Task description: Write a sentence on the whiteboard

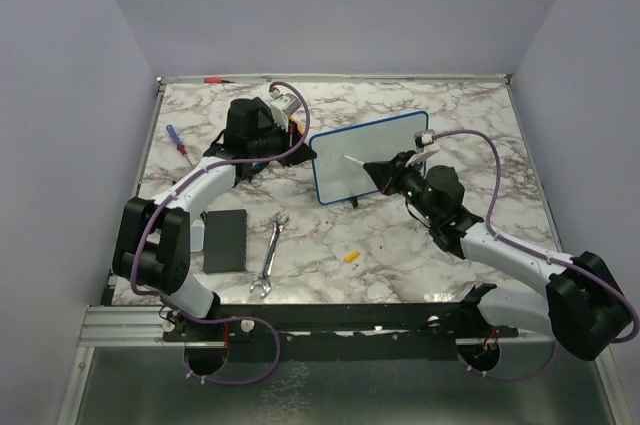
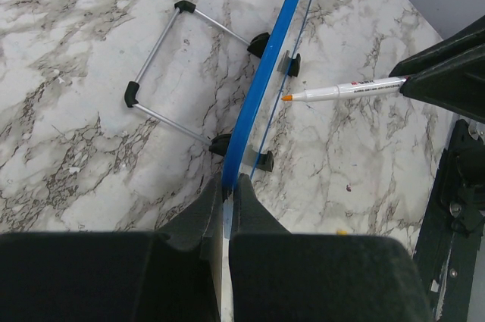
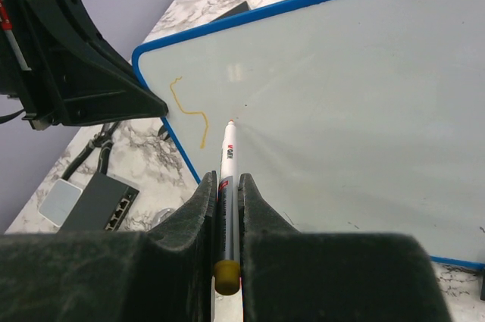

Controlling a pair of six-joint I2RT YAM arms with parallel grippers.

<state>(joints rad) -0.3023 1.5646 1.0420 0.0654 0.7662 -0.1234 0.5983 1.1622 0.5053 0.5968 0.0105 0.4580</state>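
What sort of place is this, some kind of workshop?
Likely a robot test bench in a lab: a marble-patterned table boxed in by plain walls, a left arm and right arm bolted at its near edge, and a whiteboard, wrench and screwdriver on it.

The whiteboard [image 1: 365, 145] is white with a blue frame and a yellow line [image 3: 191, 112], the marker [image 2: 341, 92] is white and orange-tipped, and the table [image 1: 420, 235] is grey-veined marble.

Wrench [image 1: 270, 256] beside black pad [image 1: 225, 240]

Whiteboard [image 1: 340, 173], left pincer [image 1: 305, 145] at its left edge, right pincer [image 1: 376, 167] with marker [image 1: 355, 159] before its face; wrench [image 1: 271, 253] nearer, leftward.
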